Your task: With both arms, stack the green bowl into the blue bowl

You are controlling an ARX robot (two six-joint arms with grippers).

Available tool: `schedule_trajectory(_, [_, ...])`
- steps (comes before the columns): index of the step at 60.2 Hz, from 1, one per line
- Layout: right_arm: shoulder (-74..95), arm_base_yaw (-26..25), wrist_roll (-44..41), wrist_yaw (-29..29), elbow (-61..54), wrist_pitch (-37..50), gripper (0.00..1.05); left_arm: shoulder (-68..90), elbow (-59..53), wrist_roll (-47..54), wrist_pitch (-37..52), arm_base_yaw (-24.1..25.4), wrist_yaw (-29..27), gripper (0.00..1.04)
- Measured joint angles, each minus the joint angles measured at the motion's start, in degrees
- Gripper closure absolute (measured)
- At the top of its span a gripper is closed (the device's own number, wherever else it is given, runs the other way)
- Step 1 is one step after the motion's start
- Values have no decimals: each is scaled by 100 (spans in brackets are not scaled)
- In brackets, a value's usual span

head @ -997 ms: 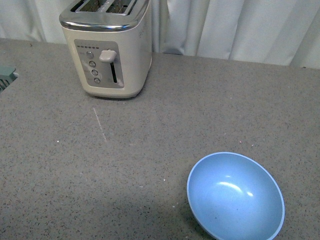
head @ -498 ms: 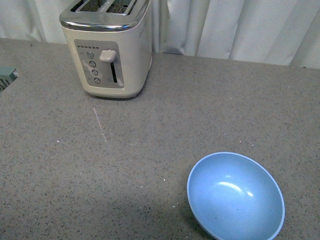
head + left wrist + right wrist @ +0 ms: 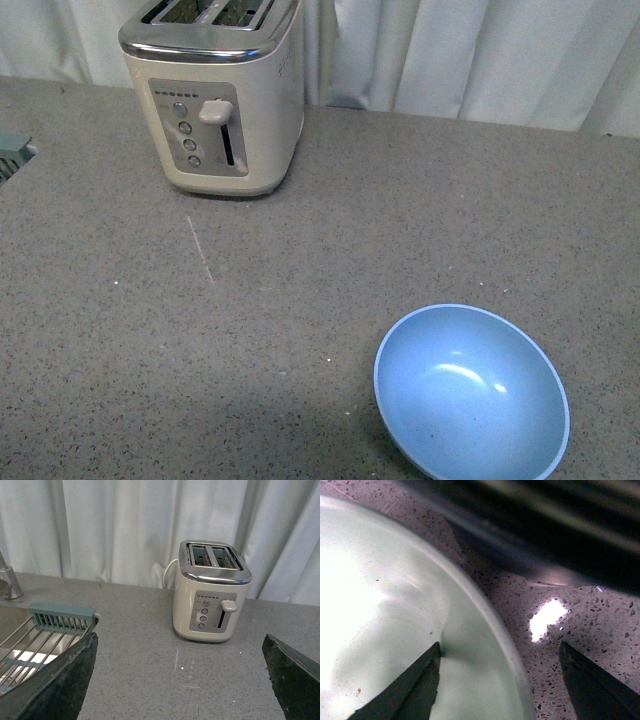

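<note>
The blue bowl (image 3: 471, 392) stands empty on the grey counter at the front right of the front view. No arm shows there. The green bowl (image 3: 395, 625) fills the right wrist view from very close. My right gripper (image 3: 502, 680) is open, with one finger (image 3: 415, 690) inside the bowl and the other finger (image 3: 600, 690) outside over the counter, so the rim lies between them. My left gripper (image 3: 180, 680) is open and empty above bare counter, facing the toaster. The green bowl is out of the front view.
A cream toaster (image 3: 215, 95) stands at the back left, in front of white curtains; it also shows in the left wrist view (image 3: 212, 592). A sink with a wire rack (image 3: 30, 640) and a teal strainer (image 3: 62, 619) lies to the left. A dark blurred shape (image 3: 545, 525) crosses the right wrist view.
</note>
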Motion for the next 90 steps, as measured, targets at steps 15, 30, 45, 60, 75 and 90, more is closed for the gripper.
schedule_trajectory(15, [-420, 444, 92, -140, -350, 87, 90, 0, 0, 0, 0, 0, 0, 6])
schedule_trajectory(30, [-1351, 1355, 214, -391, -975, 101, 102, 0, 0, 0, 0, 0, 0, 6])
schedule_trajectory(45, [-2197, 2483, 542, -509, -1344, -96, 102, 0, 0, 2, 0, 0, -2, 6])
schedule_trajectory(60, [-2914, 3687, 1113, -426, -1366, -459, 102, 0, 0, 2, 0, 0, 2, 6])
schedule_trajectory(75, [-2994, 4505, 1390, -299, -1493, -446, 102, 0, 0, 2, 0, 0, 2, 6])
schedule_trajectory(90, [-3014, 4752, 1519, -240, -1692, -297, 77, 0, 0, 2, 0, 0, 2, 6])
